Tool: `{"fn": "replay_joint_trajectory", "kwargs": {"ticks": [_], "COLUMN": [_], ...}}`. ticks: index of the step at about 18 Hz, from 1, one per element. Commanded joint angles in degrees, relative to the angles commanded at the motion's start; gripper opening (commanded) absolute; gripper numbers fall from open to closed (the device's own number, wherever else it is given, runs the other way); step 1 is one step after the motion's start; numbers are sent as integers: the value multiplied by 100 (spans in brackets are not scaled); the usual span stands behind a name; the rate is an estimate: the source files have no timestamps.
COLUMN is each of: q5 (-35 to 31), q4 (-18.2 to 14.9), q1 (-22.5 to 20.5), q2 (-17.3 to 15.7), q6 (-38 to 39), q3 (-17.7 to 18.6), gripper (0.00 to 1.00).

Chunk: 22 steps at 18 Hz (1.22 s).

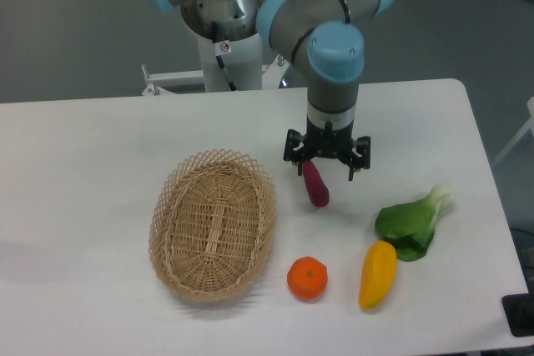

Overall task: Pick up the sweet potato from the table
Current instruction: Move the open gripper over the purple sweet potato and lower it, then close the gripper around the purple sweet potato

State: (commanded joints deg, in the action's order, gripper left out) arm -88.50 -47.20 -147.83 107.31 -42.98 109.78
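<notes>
The sweet potato [315, 184] is a small dark purple-magenta tuber lying on the white table [100, 147], just right of the basket. My gripper [326, 170] points straight down over the potato's upper end. Its jaws stand wide apart: the left finger [299, 165] is beside the potato's top and the right finger [353, 172] is well clear of it. The potato's top end is partly hidden by the gripper body. I cannot tell whether the left finger touches it.
An oval wicker basket [214, 224] lies left of the potato. A round orange fruit [307, 278], a yellow-orange vegetable [378, 274] and a green leafy vegetable [413, 223] lie near the front right. The arm's base [227, 39] stands behind the table.
</notes>
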Motion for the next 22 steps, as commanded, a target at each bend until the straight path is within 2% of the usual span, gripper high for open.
{"fn": "replay_joint_trajectory", "kwargs": {"ticks": [3, 5, 15, 18, 22], "q5": [-9, -9, 0, 0, -140], "q4": [429, 571, 624, 738, 958], "q1": [-9, -17, -9, -9, 9], "q2": [106, 89, 299, 317, 361], "q6": [79, 79, 343, 343, 361], "q3": [201, 342, 413, 422, 510], "gripper": [100, 100, 100, 100, 87]}}
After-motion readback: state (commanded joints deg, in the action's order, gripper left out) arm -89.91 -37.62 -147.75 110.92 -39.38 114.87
